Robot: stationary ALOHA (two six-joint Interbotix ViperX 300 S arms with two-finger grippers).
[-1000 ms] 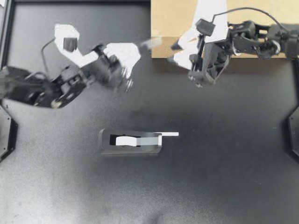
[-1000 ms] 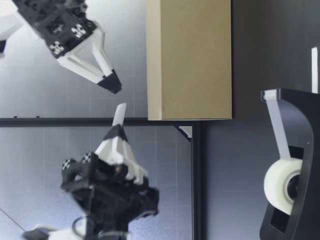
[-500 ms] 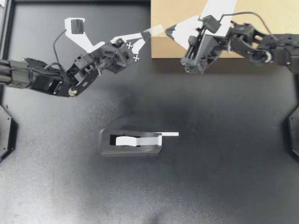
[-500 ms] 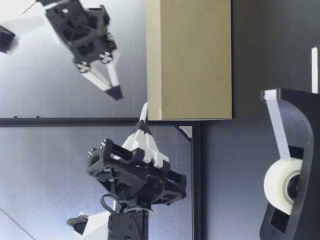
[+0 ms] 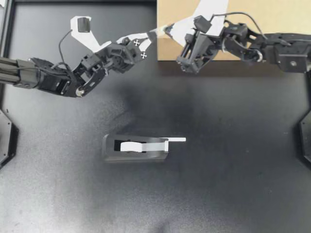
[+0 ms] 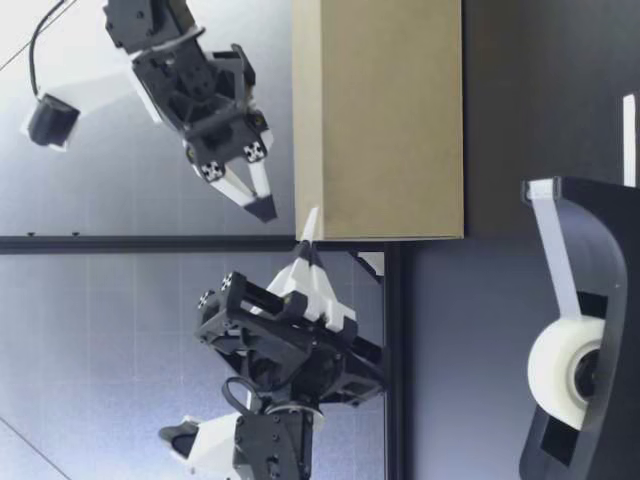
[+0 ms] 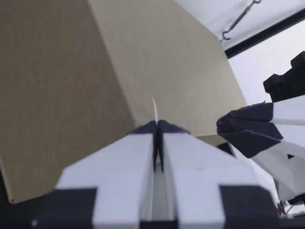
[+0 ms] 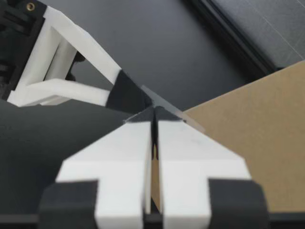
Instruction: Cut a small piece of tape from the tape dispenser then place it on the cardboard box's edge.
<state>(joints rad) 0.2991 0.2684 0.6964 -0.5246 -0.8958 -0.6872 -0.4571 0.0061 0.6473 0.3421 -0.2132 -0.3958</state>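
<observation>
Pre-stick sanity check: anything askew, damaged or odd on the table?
Nothing stands out. The cardboard box looks undamaged and the tape dispenser stands upright. The left gripper is shut on the tape piece at the box's corner edge. The right gripper is shut close beside it.

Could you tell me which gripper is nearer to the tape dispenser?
Left, narrowly: left gripper sits lower, beside the cardboard box; right gripper hangs higher, over the box, farther from the tape dispenser.
</observation>
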